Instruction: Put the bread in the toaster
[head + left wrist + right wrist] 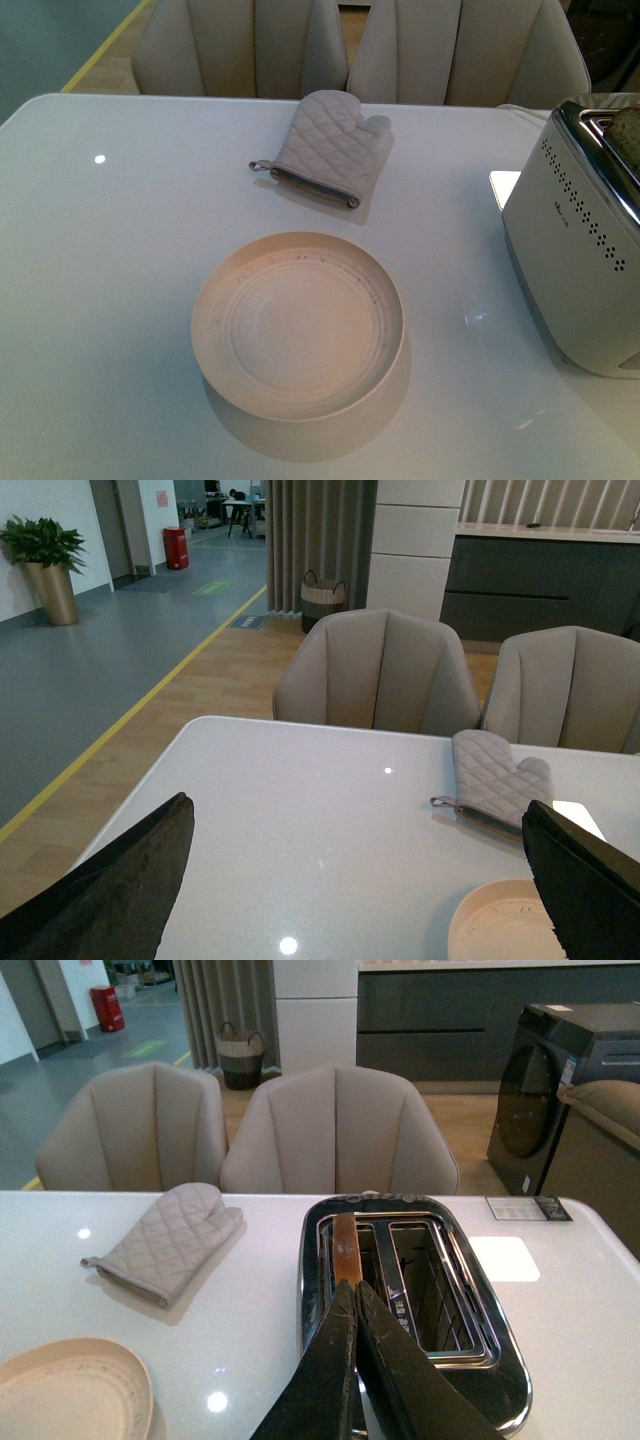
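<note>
Front view: white table (120,300), largest thing, bare plate (298,322) in the middle, quilted oven mitt (330,148) behind it near the chairs (240,45). No arm visible here. At the right edge stands the toaster (580,250), white side with dotted holes, chrome top, and a brown piece of the bread (630,135) showing at the slot.

Right wrist view, looking down on the toaster (420,1300): two long slots, the bread (346,1250) standing on edge in the slot nearer the mitt, crust up, partly sunk. Right gripper (356,1305) with fingers shut on nothing, well above the table and clear of the slice.

Left wrist view: left gripper (360,880) spread wide, holding nothing, hovering above the table (300,810) well apart from the toaster.

Judged step: slice already released in the slot, right gripper empty and clear, task almost done. To do well: leave the slice upright and parallel to the slot walls, stay clear so the fingers do not catch the chrome rim. Risk: slice tilting and jamming on the wire guide.
</note>
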### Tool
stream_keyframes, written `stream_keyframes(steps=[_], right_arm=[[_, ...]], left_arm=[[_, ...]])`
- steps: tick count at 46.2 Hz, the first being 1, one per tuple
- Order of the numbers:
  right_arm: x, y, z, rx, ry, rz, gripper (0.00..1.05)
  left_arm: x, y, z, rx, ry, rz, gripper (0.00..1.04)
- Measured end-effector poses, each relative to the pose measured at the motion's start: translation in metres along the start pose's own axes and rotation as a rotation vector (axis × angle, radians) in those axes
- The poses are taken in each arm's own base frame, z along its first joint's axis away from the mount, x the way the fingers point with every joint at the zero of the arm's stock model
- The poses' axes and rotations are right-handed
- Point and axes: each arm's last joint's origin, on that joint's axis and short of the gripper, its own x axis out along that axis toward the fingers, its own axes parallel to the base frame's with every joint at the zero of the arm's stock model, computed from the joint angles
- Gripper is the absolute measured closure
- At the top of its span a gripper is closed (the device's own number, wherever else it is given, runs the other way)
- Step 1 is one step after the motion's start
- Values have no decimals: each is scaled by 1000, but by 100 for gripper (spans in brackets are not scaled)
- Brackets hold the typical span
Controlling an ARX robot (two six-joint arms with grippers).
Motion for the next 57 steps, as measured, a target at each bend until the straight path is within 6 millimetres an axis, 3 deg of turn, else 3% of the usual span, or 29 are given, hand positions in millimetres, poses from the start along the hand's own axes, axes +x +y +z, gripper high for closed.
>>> stream_keyframes(steps=[35,57], right_arm=[[-19,0,-7,-2,-26,1,102],[-19,0,-7,-1,-26,1,22]], left_arm=[[0,0,0,0,0,0,7],[0,0,0,0,0,0,7]])
